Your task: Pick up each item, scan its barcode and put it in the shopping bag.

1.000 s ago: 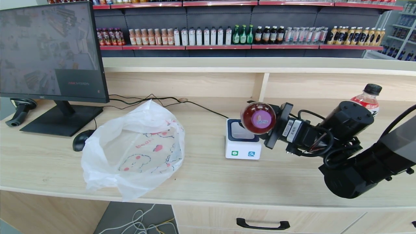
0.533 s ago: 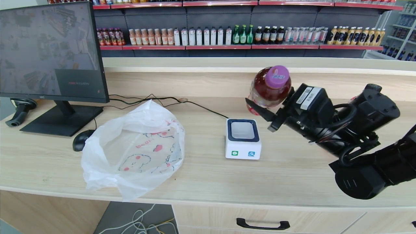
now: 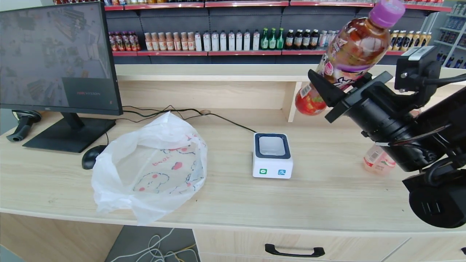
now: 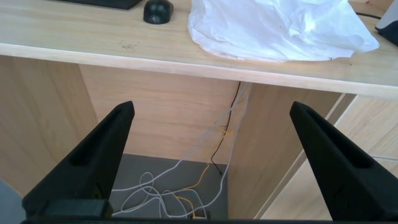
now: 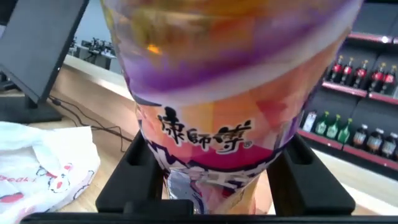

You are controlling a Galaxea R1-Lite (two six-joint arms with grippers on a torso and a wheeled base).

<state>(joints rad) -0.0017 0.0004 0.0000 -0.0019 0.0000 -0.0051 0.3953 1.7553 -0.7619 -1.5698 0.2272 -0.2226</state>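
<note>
1. The bottle (image 3: 349, 51), with a purple cap and brown drink inside, is held in the air above the right part of the desk (image 3: 233, 196). It is tilted, cap up and to the right, base down and to the left.
2. The right jaws are closed on the bottle's lower half, one finger (image 3: 322, 89) on its left side and the other on its right. In the right wrist view the bottle (image 5: 230, 112) sits between both black fingers, pressed against them.
3. The right arm (image 3: 393, 123) reaches in from the right edge.
4. A second bottle (image 3: 378, 162) with a pale pink base stands on the desk behind that arm, largely hidden by it.
5. The white scanner (image 3: 272, 160) sits on the desk left of the held bottle and below it, its window facing up.
6. The bag (image 3: 149, 171), white plastic with red prints, lies open on the desk left of the scanner, near the front edge.
7. The left jaws are wide open and hold nothing. Their fingers (image 4: 93, 162) point nearly level, in front of the near edge, with the bag (image 4: 280, 25) beyond them.
8. A mouse (image 3: 89, 156) lies just left of the bag, and a monitor (image 3: 58, 54) stands behind it at far left.
9. A handheld scanner (image 3: 22, 125) rests at the left edge.
10. Shelves (image 3: 255, 40) of drinks line the far wall.
</note>
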